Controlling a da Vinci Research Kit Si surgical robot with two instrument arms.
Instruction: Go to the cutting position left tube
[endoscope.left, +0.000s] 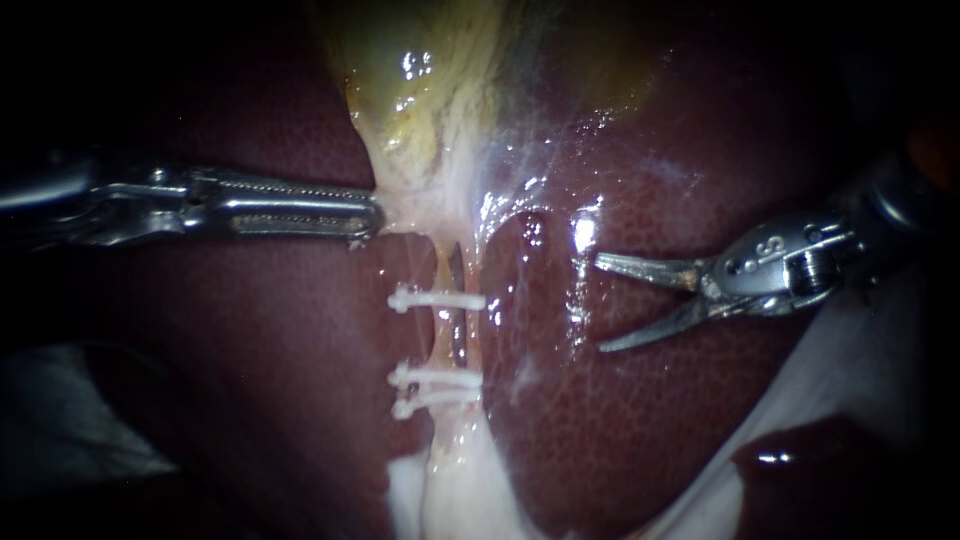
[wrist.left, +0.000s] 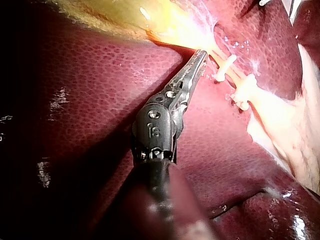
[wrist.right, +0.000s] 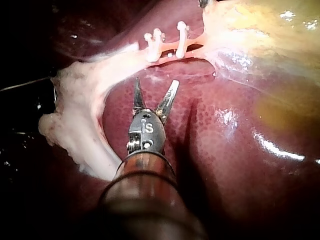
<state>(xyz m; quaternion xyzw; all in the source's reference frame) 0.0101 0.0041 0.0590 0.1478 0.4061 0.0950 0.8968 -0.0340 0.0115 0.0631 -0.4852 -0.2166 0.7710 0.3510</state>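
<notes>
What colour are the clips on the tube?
White. The clips stand out against the pale tube and dark red liver, clearest in the endoscope view.

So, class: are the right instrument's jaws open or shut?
Open. The right instrument has its jaws spread apart, a clear gap between them, gripping nothing; only liver shows there.

Dark-red mottled liver (endoscope.left: 650, 420) — white clips (endoscope.left: 438, 299) — yellow gallbladder (endoscope.left: 420, 60)

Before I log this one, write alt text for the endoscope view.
The right instrument, jaws open, hovers over the liver, apart from a tube that carries three white clips. The left instrument has its jaws shut on pale tissue below the gallbladder.
</notes>
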